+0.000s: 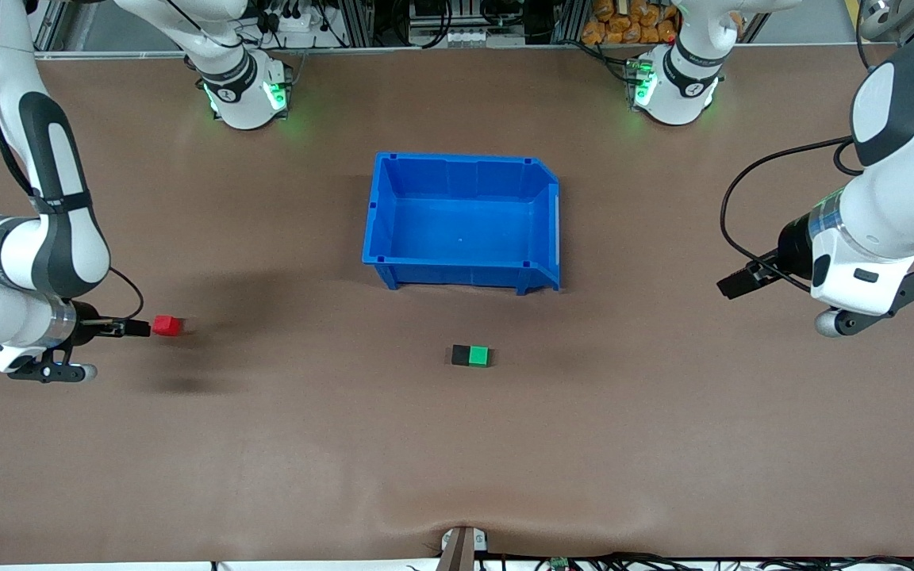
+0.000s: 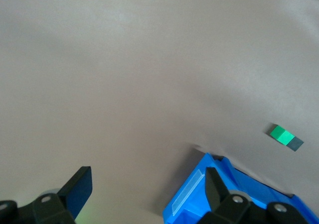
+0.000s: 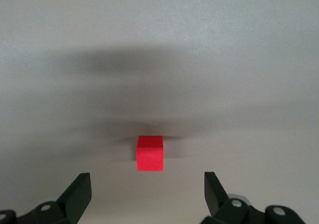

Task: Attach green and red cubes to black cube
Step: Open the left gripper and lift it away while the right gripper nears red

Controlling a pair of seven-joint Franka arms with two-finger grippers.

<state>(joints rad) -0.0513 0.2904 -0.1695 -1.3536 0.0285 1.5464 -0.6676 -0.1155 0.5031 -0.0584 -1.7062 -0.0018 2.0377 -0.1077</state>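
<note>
The big blue plastic bin (image 2: 239,194) is cut off by the left wrist view's edge, partly hidden by a fingertip.

Two joined cubes near the table's (image 1: 266,444) middle, one cube apart at the right arm's end.

The bin (image 1: 393,238) sits at the table's centre. The black cube (image 1: 460,354) and green cube (image 1: 478,356) lie touching side by side, nearer the front camera than the bin, the green one toward the left arm's end. The red cube (image 1: 167,325) lies well apart from them, near the table edge at the right arm's end, just beside the right end effector (image 1: 136,327). The left end effector (image 1: 731,287) hangs over the left arm's end.
</note>
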